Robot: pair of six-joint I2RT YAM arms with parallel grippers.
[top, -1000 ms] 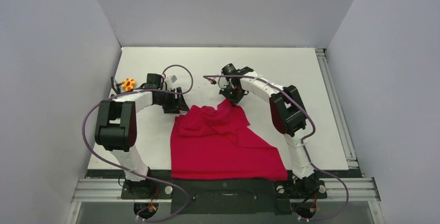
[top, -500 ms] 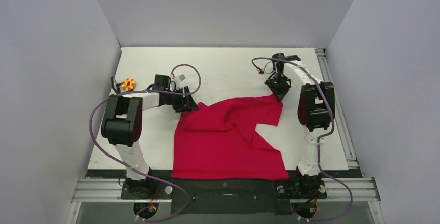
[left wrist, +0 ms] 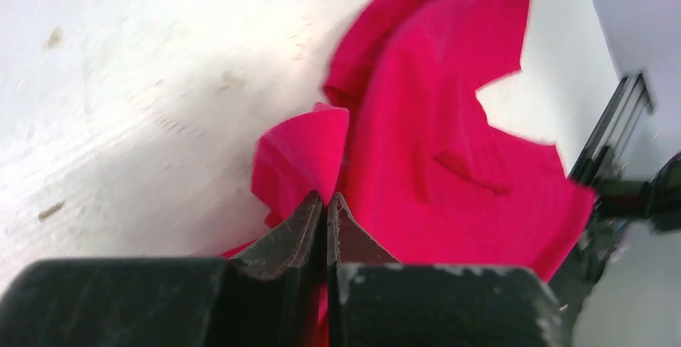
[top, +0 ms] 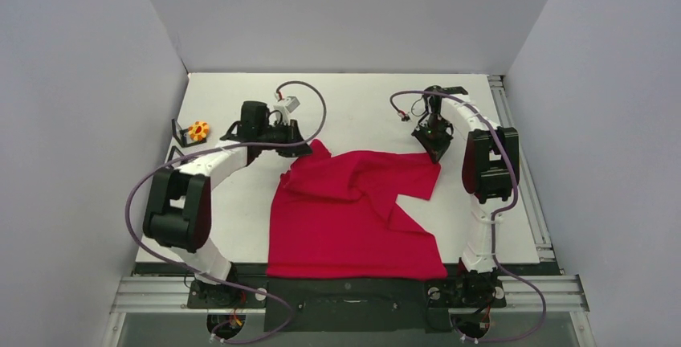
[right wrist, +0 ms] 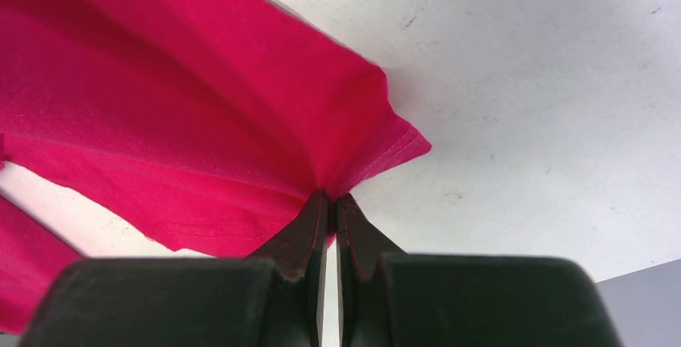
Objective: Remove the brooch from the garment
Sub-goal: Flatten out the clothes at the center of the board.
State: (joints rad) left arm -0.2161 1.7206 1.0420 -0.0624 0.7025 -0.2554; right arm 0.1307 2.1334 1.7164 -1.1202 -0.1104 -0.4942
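Observation:
The garment [top: 353, 210] is a bright red T-shirt spread on the white table, creased across its far half. My left gripper [top: 306, 149] is shut on a raised fold at its far left edge [left wrist: 301, 158], fingertips [left wrist: 313, 210] pinched together. My right gripper [top: 438, 151] is shut on the far right corner [right wrist: 377, 138], with cloth caught between the fingertips [right wrist: 317, 214]. A small yellow-and-orange flower-shaped brooch [top: 197, 130] lies on the table at the far left, apart from the garment.
A small black bracket [top: 178, 133] stands beside the brooch. Grey walls close in the left, back and right sides. A metal rail [top: 518, 170] runs along the table's right edge, and a black strip [top: 353, 287] lies at the near edge.
My left gripper moved to the garment's far left edge and shut on a fold, lifting it. My right gripper pulled its corner out to the far right, spreading the cloth.

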